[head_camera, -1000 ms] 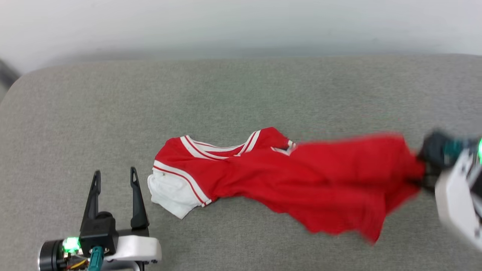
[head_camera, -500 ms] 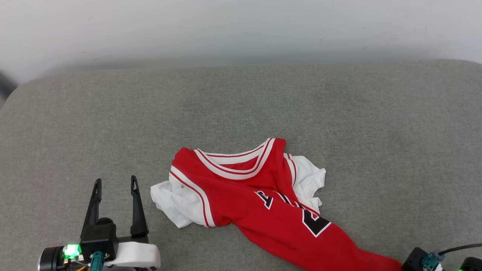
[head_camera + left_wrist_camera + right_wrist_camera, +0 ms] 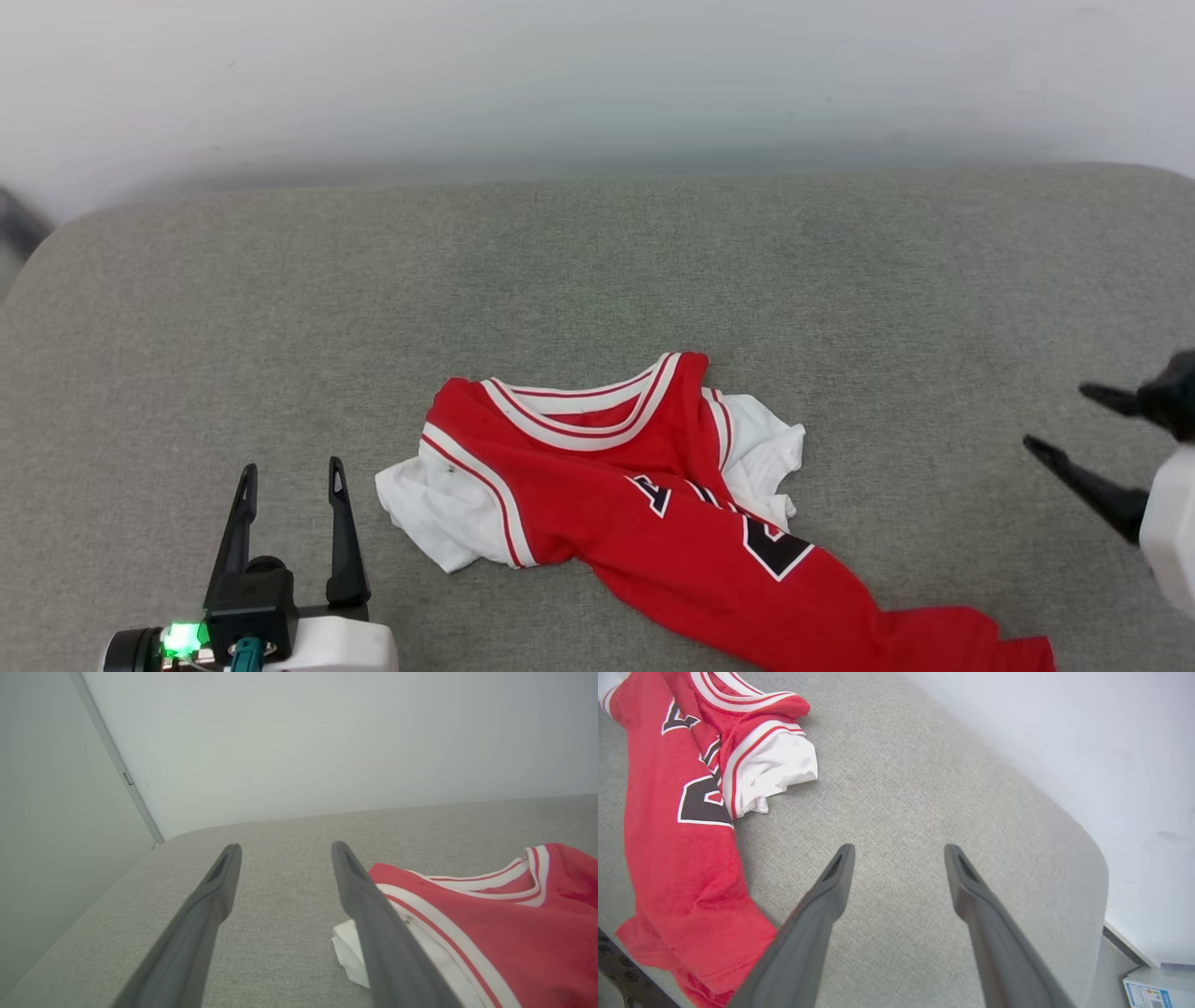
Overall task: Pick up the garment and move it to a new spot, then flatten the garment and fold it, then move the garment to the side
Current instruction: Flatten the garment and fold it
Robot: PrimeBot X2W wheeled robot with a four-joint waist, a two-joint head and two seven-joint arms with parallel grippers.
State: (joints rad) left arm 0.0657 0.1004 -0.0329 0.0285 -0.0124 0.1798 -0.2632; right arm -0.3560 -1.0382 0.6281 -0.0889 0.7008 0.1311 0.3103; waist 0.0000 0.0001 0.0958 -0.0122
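Note:
The garment (image 3: 597,485), a red jersey with white sleeves and black white-outlined lettering, lies crumpled on the grey padded surface (image 3: 280,299). Its collar faces the wall and its red hem trails toward the lower right front edge. My left gripper (image 3: 291,469) stands open just left of the white sleeve, touching nothing. In the left wrist view the open gripper (image 3: 285,846) has the garment (image 3: 490,919) to the right of its right finger. My right gripper (image 3: 1055,415) is open and empty at the right edge, well clear of the cloth. The right wrist view has the gripper (image 3: 900,848) over bare surface, with the garment (image 3: 668,858) to its left.
A white wall (image 3: 597,84) runs behind the surface, whose far corners are rounded. The surface's edge (image 3: 1097,896) curves off at the right, and a printed paper (image 3: 1153,994) lies on the floor below it. Bare fabric extends left, right and behind the garment.
My right gripper dragged the hem toward the front right, then opened and let go; it has since moved to the right, away from the cloth. The garment now lies loose. The left gripper stayed put.

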